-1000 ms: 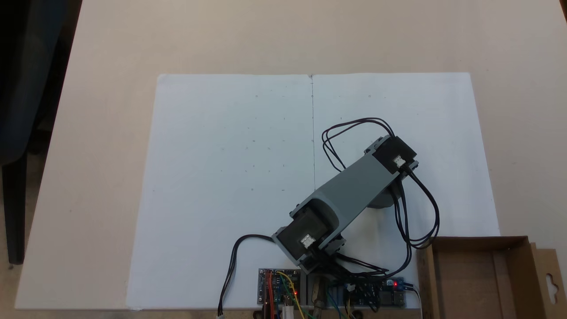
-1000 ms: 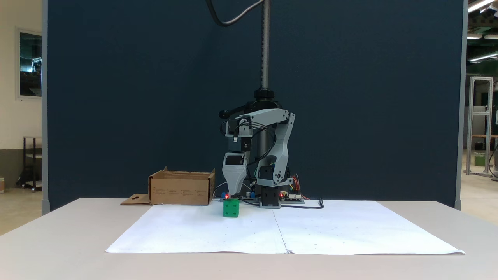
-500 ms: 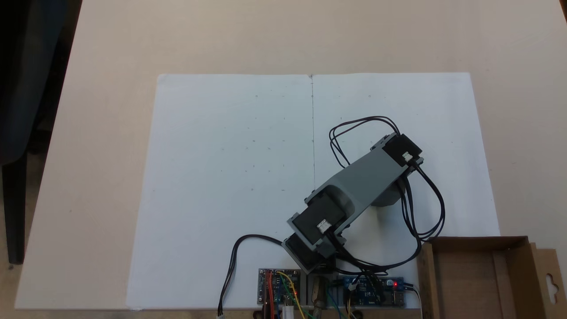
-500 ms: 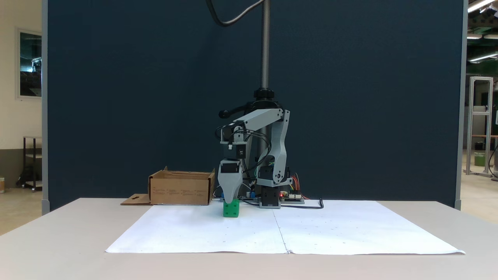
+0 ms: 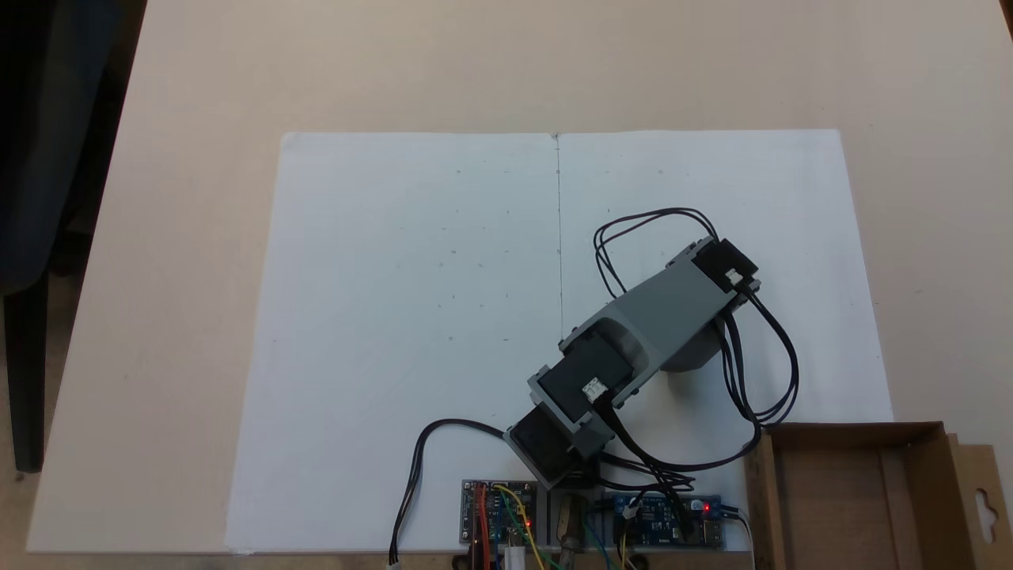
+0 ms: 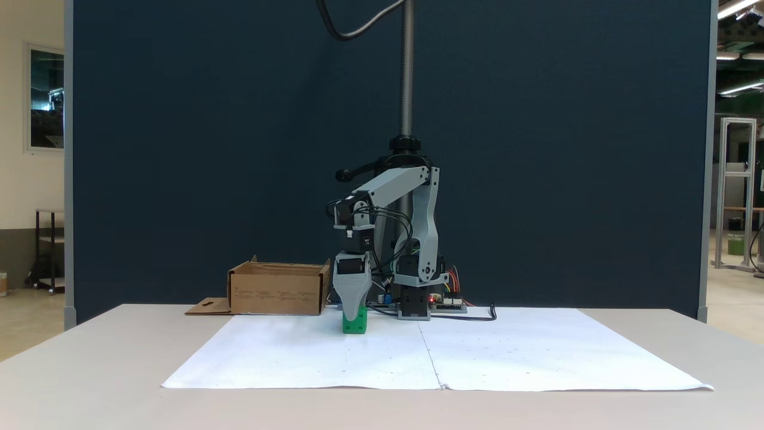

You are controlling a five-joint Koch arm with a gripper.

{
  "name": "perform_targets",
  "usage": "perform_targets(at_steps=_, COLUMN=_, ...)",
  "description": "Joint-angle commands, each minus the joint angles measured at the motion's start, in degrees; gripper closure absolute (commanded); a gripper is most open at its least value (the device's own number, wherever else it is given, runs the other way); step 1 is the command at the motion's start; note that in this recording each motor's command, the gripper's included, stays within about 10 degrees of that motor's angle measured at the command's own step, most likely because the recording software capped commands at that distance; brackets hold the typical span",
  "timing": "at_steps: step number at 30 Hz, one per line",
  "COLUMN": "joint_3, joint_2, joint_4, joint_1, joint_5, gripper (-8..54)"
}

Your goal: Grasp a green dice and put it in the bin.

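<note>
On the white paper sheet (image 6: 382, 358) in a fixed view, the small bright green plastic dice (image 6: 354, 322) is sitting, its top half hiding behind the grey gripper (image 6: 353, 310). One jaw is covering the other, so I cannot tell if the gripper is pinching. Behind it, the brown cardboard box (image 6: 278, 289) is showing tiny print too small to read. From above, the grey arm (image 5: 649, 324) is hiding the dice, and the box (image 5: 926, 475) is getting cut off.
</note>
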Motion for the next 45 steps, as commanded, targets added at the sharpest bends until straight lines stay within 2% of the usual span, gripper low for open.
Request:
perform_targets(at_steps=1, joint_3=0.0, joint_2=0.18, joint_4=-1.41, joint_1=0.7, joint_5=-3.96, gripper=2.5)
perform_targets(at_steps=24, joint_3=10.28, joint_2=2.9, joint_4=-14.15, joint_1=0.44, joint_5=-3.96, gripper=2.6)
perform_targets(at_steps=41, joint_3=10.63, joint_2=3.69, joint_4=-18.02, joint_1=0.62, joint_5=-3.96, gripper=3.6)
perform_targets(at_steps=45, joint_3=10.99, joint_2=3.69, joint_4=-18.02, joint_1=0.7, joint_5=-3.96, gripper=6.8)
